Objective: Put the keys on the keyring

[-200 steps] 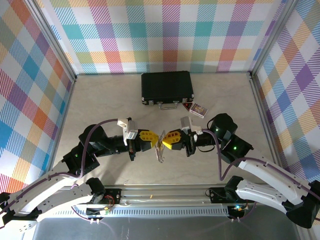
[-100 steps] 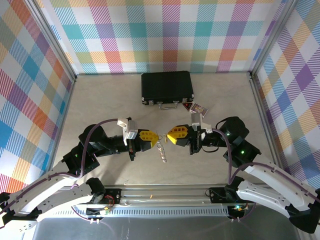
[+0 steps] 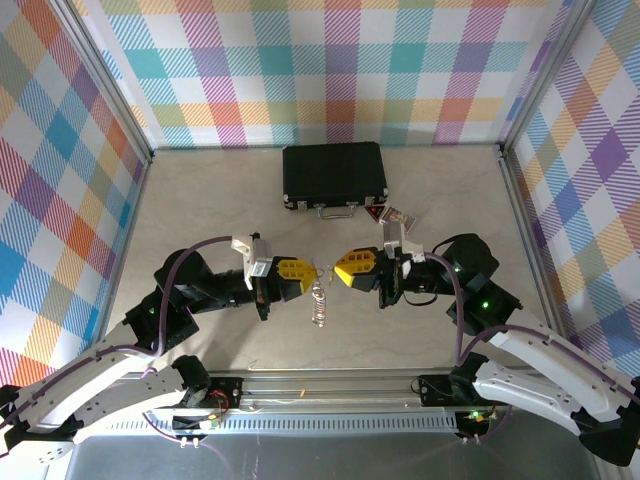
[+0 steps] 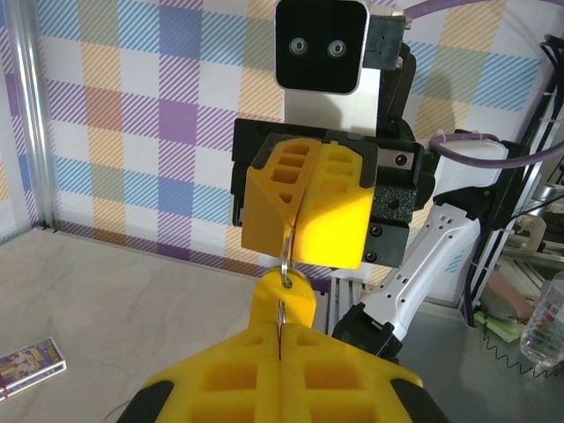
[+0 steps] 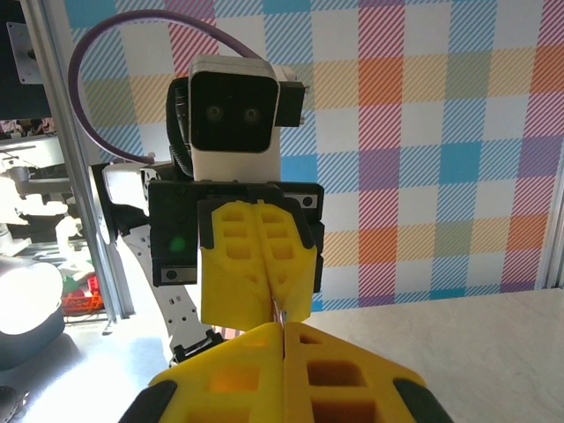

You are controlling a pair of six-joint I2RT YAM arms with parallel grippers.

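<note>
The keyring (image 3: 319, 300) hangs between left tool (image 3: 306, 272) and right tool (image 3: 342, 270), before the case (image 3: 334, 172).

Pretty bright, even lighting overall, with only soft shadows on the desk (image 3: 200, 200). Wrist views go blurry up close, plus blown-out glare at the right wrist view's left edge.

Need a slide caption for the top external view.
Left gripper pinching the keyring faces right gripper with the key, which dangles between them; black case behind.

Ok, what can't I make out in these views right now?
The key: its blade is hidden behind the left fingers, left wrist view.
The keyring: its upper end is pinched inside the left fingers, left wrist view.
Where key meets keyring: too small in the top view; covered by both sets of fingers in the right wrist view.
</note>
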